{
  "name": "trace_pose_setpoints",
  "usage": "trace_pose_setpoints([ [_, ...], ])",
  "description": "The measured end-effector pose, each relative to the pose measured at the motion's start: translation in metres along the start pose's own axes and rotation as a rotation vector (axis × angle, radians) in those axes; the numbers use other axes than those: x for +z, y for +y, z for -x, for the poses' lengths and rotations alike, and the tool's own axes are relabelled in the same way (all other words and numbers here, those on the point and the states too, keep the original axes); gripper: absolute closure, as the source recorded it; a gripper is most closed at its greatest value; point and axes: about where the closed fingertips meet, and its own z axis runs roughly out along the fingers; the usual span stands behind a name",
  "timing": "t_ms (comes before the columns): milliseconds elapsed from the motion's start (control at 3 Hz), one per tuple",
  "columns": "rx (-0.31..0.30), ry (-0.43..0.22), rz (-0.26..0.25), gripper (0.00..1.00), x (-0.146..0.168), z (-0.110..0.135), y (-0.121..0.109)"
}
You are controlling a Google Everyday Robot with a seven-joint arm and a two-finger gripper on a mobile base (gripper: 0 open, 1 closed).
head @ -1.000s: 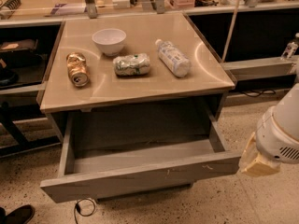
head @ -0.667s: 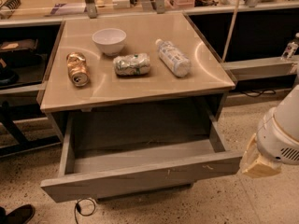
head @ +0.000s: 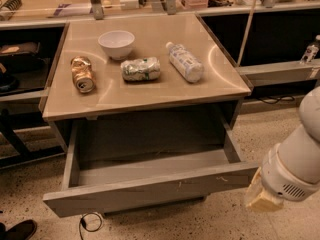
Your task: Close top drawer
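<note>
The top drawer (head: 150,191) is a wide grey wood-look drawer and stands pulled far out of the cabinet, with nothing visible inside. Its flat front panel has small pale scuffs near the right end. My gripper (head: 261,200) is a pale yellowish tip on the white arm at the lower right. It sits just right of the drawer's right front corner, close to the panel's end. I cannot tell whether it touches the panel. No other drawer fronts show.
The cabinet's tan top (head: 150,91) holds a white bowl (head: 116,43), a gold can (head: 82,74), a crumpled green-white can (head: 140,69) and a plastic bottle (head: 184,61) lying down. A cable (head: 87,223) and a dark shoe (head: 17,230) lie on the floor at the front left. Shelving flanks both sides.
My gripper has moved a little down and left, toward the drawer's right front corner. The drawer stays open at about the same reach.
</note>
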Motion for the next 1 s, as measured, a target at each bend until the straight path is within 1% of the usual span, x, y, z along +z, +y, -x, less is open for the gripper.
trace_pose_setpoints([
  [333, 0.052, -0.021, 0.014, 1.0, 0.043, -0.003, -0.008],
  [667, 0.092, -0.046, 0.013, 1.0, 0.069, 0.006, -0.022],
  [1000, 0.112, -0.078, 0.017, 1.0, 0.087, 0.016, -0.036],
])
